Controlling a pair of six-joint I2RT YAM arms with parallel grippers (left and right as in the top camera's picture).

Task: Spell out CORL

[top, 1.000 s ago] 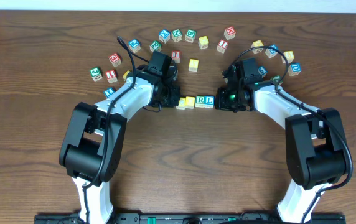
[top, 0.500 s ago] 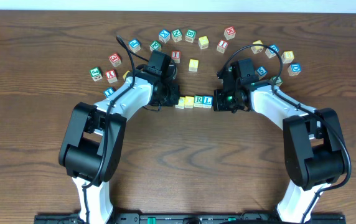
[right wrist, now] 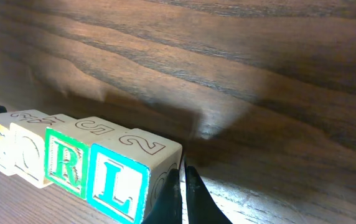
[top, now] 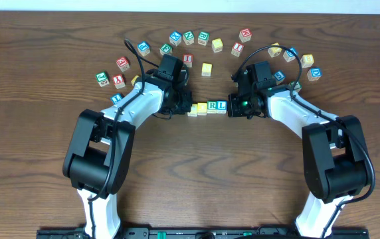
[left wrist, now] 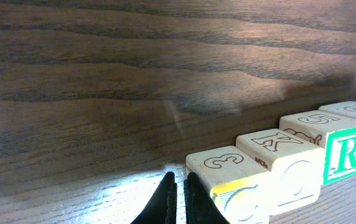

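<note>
- The right gripper, its two fingers pinched together on nothing, has slid leftward over the last second. Its tips now press against the pale wooden cube with a blue L, which closes the row up.
- The left gripper, also pinched closed and empty, has stayed put. It acts as a stop just beside the end yellow-faced wooden cube.
- The row lies mid-way across the dark wooden table, between the two grippers, with its cubes touching. The right wrist view reads C, O, R, L, the first two faint. I judge the word spelt, with only the arms' withdrawal left.
- The row holds four cubes: the end yellow one, a second yellow-faced cube, one pale wooden cube with a green R, and the L.
- About twenty-one loose alphabet cubes arc behind the row. A few are partly hidden by the arms, so the count is approximate.
</note>
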